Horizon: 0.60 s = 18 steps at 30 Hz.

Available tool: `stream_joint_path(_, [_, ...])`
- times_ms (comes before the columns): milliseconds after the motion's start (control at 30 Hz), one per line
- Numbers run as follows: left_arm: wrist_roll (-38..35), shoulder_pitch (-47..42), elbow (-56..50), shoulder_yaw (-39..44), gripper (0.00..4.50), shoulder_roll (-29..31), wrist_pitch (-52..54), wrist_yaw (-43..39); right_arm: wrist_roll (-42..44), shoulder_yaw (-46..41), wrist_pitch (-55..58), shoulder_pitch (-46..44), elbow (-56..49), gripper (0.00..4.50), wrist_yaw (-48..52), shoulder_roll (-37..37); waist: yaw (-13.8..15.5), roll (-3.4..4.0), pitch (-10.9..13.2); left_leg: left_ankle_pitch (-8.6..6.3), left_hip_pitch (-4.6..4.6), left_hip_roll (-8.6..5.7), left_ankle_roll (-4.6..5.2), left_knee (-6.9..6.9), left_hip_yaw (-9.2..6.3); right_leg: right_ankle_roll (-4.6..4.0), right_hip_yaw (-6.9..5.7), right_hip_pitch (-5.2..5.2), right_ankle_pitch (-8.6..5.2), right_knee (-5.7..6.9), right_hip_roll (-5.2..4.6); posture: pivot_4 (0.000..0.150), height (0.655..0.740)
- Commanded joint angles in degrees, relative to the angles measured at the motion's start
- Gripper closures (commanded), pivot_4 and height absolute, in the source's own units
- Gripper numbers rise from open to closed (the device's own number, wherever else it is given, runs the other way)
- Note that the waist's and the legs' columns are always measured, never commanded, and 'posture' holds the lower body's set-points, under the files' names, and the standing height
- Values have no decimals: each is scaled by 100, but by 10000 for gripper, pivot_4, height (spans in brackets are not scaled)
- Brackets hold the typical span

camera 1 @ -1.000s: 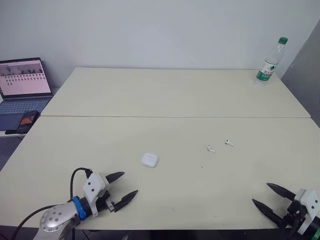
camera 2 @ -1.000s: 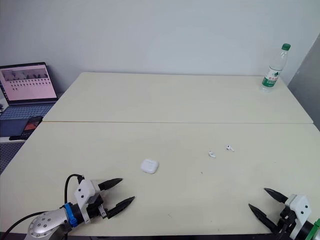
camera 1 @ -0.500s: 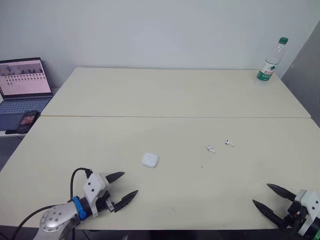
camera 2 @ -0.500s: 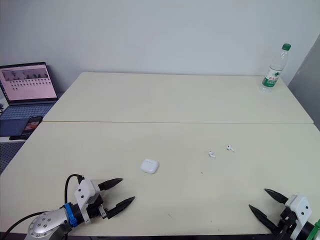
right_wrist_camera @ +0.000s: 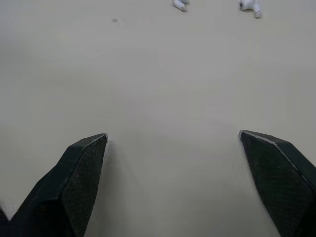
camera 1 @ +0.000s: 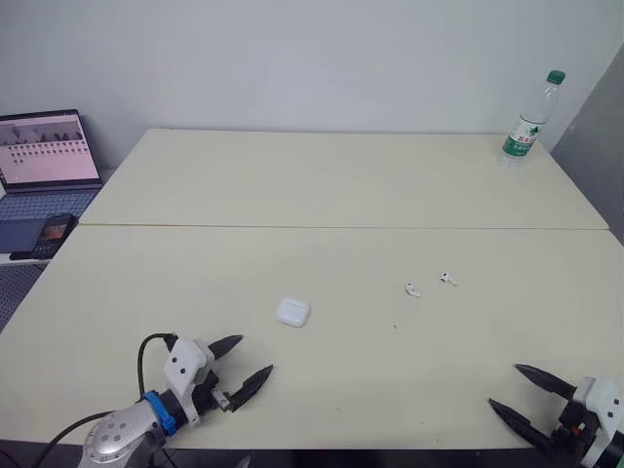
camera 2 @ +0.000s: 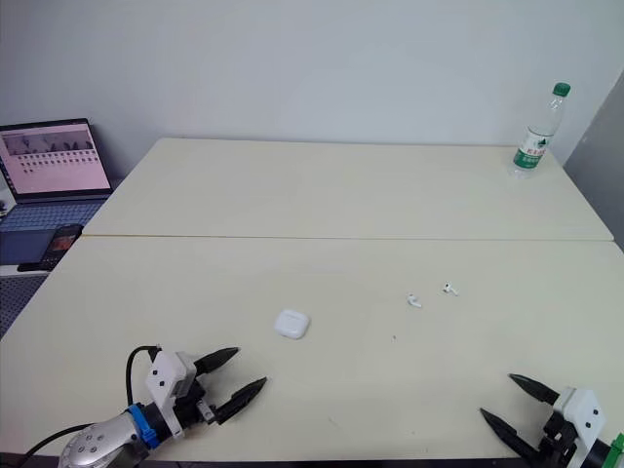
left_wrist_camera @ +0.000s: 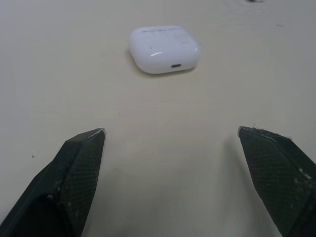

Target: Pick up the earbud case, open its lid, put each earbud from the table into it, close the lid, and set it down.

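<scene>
A white earbud case lies shut on the near table, left of centre; the left wrist view shows the case ahead of the fingers. Two white earbuds lie to its right, one nearer the case and one further right; both earbuds sit far ahead in the right wrist view. My left gripper is open near the front edge, short of the case. My right gripper is open at the front right corner, well short of the earbuds.
A water bottle stands at the far right corner of the back table. A laptop and a phone lie off the table's left side. A seam joins the two tables.
Both grippers have shifted slightly, the right one a little left and the left one a little right. The case and earbuds lie where they were.
</scene>
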Motion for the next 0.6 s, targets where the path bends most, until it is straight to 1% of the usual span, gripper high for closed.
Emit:
stream_joint_path(33, [343, -215, -440, -245, 0, -182, 268, 579, 231, 70, 186, 66, -858, 248, -140, 24, 0, -2, 1, 0, 0, 0, 0, 0, 0, 0, 0, 0, 0, 0, 0, 1500, 7362])
stream_joint_path(233, [737, -817, -631, -698, 0, -509, 992, 1309, 303, 149, 502, 93, -1577, 248, -290, -43, 5, -6, 3, 0, -3, -3, 0, 1, -2, 2, -5, 2, 0, 2, 1, 1500, 7362])
stream_joint_path(300, [748, -965, -628, -747, 0, -652, 1154, 1492, 387, 149, 626, 105, -1826, 248, -299, -85, 5, -12, 6, -1, -6, -5, -1, 0, -2, 6, -5, 1, -2, 1, 2, 1500, 7362])
stream_joint_path(333, [733, -1010, -642, -776, 0, -705, 1228, 1535, 429, 149, 699, 120, -1962, 248, -308, -102, 5, -15, 8, -1, -6, -5, -2, 0, -4, 11, -7, 1, -1, 2, 2, 1500, 7362])
stream_joint_path(367, [755, -1051, -664, -839, 0, -743, 1281, 1565, 463, 144, 771, 135, -2104, 248, -319, -123, 4, -17, 9, -2, -7, -5, -2, 0, -6, 34, -8, 1, 12, 3, 3, 1500, 7362])
stream_joint_path(600, [764, -1124, -768, -1130, 0, -965, 1561, 1769, 712, 36, 1185, 232, -2791, 248, -429, -234, 4, -24, 13, -2, -7, -8, -3, 3, -9, 40, -7, 3, 16, 3, 3, 1500, 7362])
